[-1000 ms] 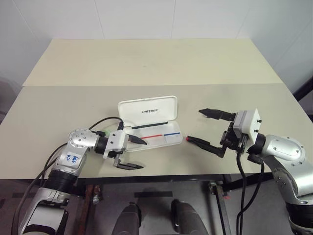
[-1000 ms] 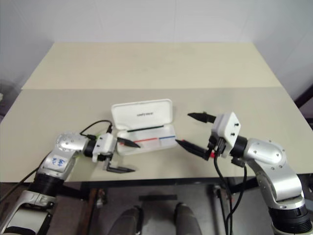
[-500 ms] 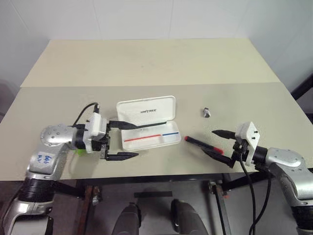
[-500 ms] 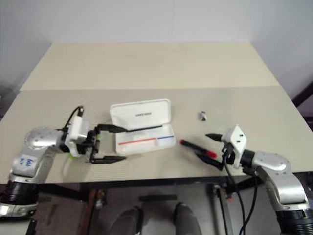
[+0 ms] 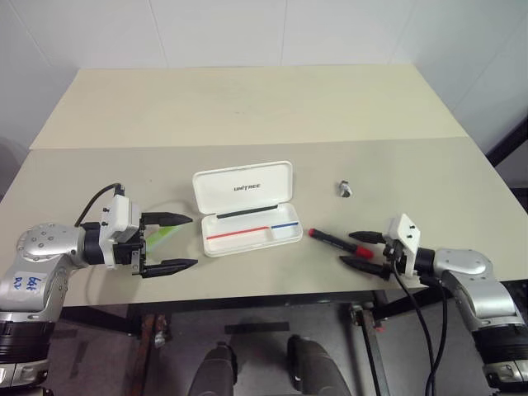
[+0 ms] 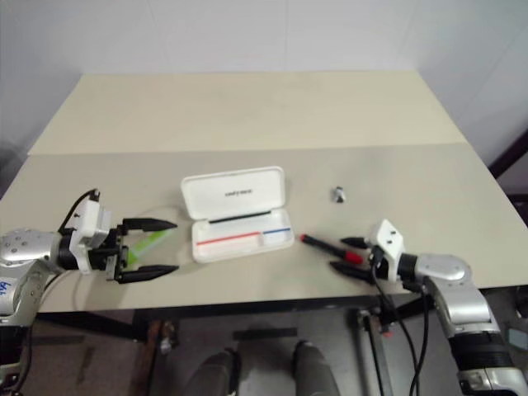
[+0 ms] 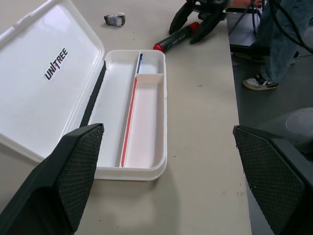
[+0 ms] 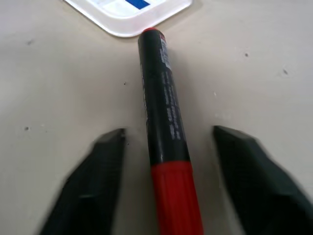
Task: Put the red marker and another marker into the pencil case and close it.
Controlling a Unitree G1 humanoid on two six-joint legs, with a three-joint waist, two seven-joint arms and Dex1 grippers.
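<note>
The pencil case [image 5: 244, 188] lies open at the middle of the table, its "UNITREE" lid back and its tray [image 5: 252, 235] holding no marker. The red marker [image 5: 330, 239] lies on the table to the right of the case. My right gripper [image 5: 350, 249] straddles its red cap end; its fingers [image 8: 93, 186] stand apart on either side and do not touch the barrel. To the left of the case, the light-green marker [image 5: 165, 236] lies on the table beneath my open left gripper [image 5: 186, 242].
A small grey object [image 5: 346, 189] lies on the table behind the red marker. The table's front edge runs just below both grippers. A person's legs and a shoe [image 7: 264, 81] show beyond the table's front edge.
My left gripper has drawn back to the left from the case, uncovering the green marker. My right gripper has sunk to the table at the red marker's cap end, and its fingers have narrowed.
</note>
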